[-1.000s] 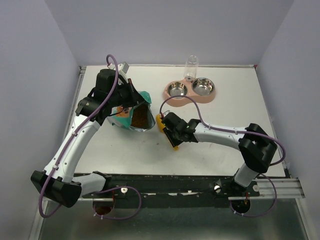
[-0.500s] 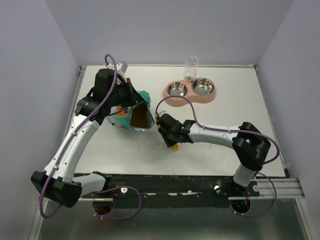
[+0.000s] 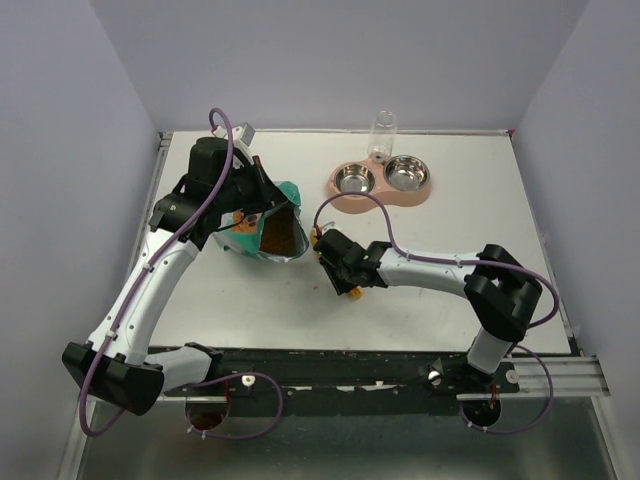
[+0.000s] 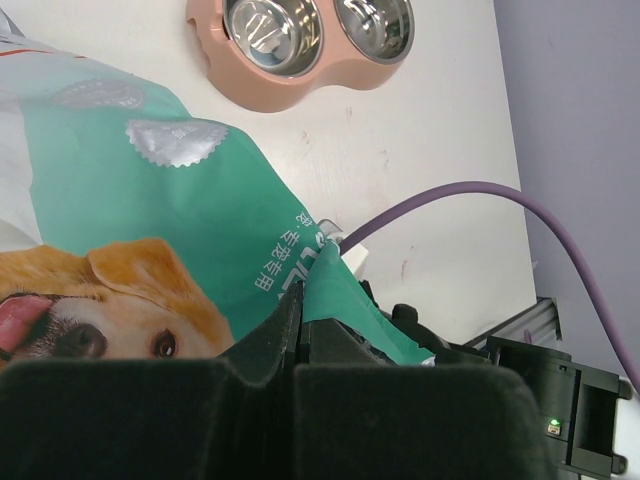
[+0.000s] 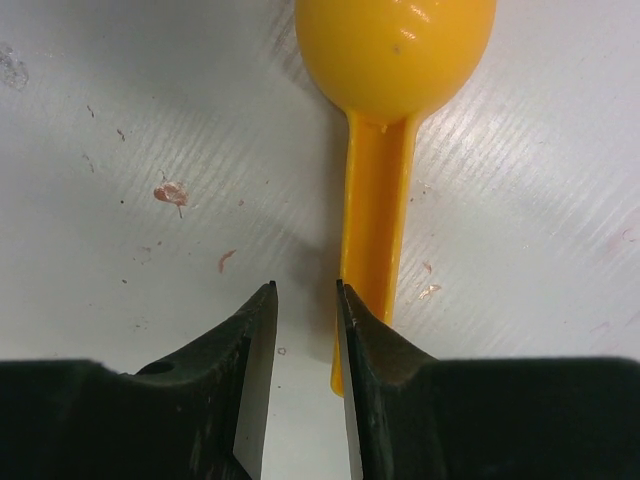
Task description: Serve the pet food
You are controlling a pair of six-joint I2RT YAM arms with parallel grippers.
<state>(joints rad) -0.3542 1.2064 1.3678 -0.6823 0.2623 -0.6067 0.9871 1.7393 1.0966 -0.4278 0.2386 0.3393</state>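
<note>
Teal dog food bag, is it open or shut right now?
Open. In the top view the teal bag gapes toward the right, and brown pet food shows inside its mouth.

The teal bag (image 3: 268, 228) is blocking left-centre; the right gripper (image 5: 305, 290) is sitting over the orange scoop (image 5: 378, 190) mid-table. The pink double bowl (image 3: 380, 195) is occupying far centre, leaving the table's (image 3: 500, 215) right side passable.

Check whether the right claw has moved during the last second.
Yes. The right claw has shifted left toward the teal pet food bag, judged against the pink double bowl, which stays put.
</note>
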